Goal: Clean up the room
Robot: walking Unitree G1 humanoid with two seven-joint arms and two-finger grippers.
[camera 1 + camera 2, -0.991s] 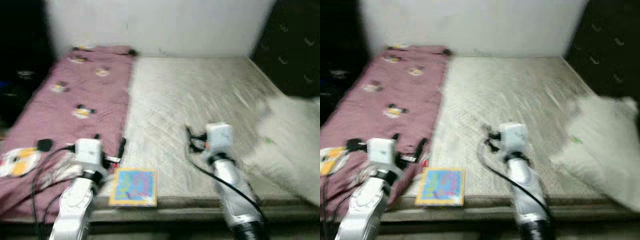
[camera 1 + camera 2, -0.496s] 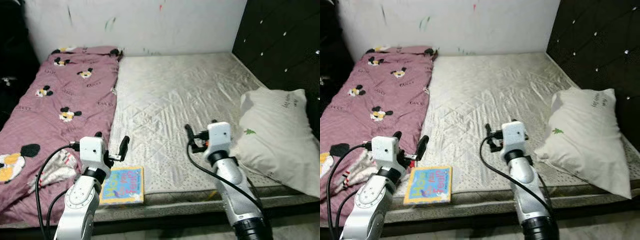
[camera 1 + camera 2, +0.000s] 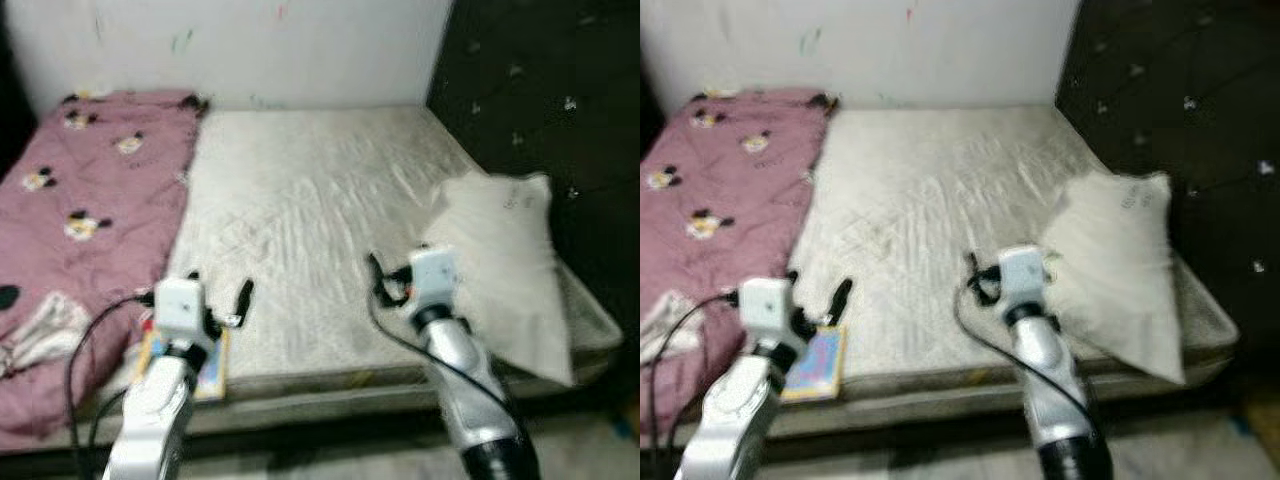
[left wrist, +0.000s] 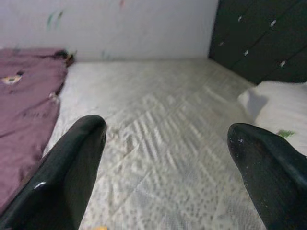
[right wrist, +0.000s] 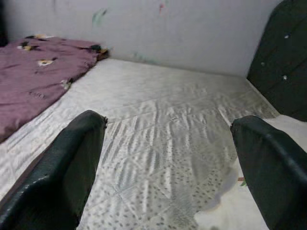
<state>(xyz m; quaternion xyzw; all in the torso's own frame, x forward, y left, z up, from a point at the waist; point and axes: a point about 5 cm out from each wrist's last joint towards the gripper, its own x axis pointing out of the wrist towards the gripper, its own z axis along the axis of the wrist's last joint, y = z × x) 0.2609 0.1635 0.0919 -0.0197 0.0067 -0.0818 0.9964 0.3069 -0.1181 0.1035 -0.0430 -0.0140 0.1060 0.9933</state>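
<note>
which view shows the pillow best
The right eye view: the whole white pillow lies on the mattress by the dark headboard, though blurred. The left eye view shows the same. Both wrist views catch just one edge of it.

Both head views are soft with motion blur. Light is dim and even, brightest on the pale wall along the top; the upper right falls into darkness.

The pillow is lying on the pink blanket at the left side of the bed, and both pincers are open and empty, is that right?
Not quite. The pillow lies on the bare mattress at the right side, by the dark headboard, as the right eye view shows. The pink blanket is on the left. Both the left pincer and right pincer are open and empty.
</note>
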